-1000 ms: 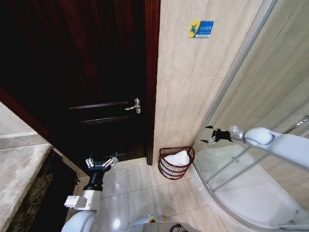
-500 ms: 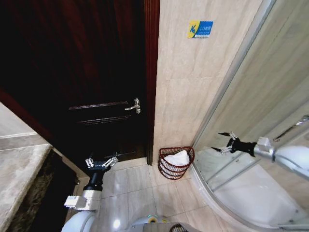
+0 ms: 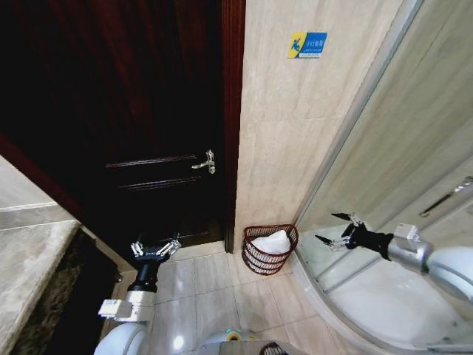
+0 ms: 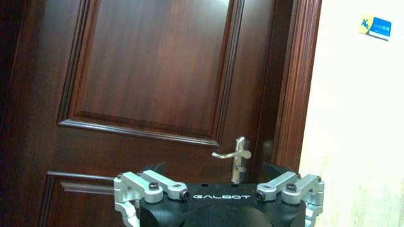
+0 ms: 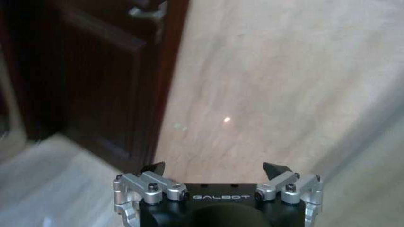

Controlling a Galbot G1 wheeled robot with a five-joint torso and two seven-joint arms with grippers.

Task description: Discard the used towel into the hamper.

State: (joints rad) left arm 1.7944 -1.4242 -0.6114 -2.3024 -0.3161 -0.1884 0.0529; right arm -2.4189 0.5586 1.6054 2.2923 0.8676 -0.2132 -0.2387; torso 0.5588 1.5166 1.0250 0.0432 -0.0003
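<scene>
The hamper, a small round reddish-brown open-weave basket, stands on the floor against the tiled wall beside the door frame. A white towel lies bunched inside it. My right gripper hovers open and empty to the right of the hamper, well above its rim, in front of the shower glass. In the right wrist view the right gripper faces the tiled wall with its fingers spread. My left gripper is held open and empty at about handle height in front of the door, and the left gripper faces the door panel.
A dark wooden door with a metal lever handle stands to the left. A curved glass shower enclosure closes off the right side. A stone countertop is at the near left. Tiled floor lies open before the hamper.
My right arm has risen higher, and its open gripper has come up to well above the hamper's rim level. The left arm, hamper and towel have stayed put.
</scene>
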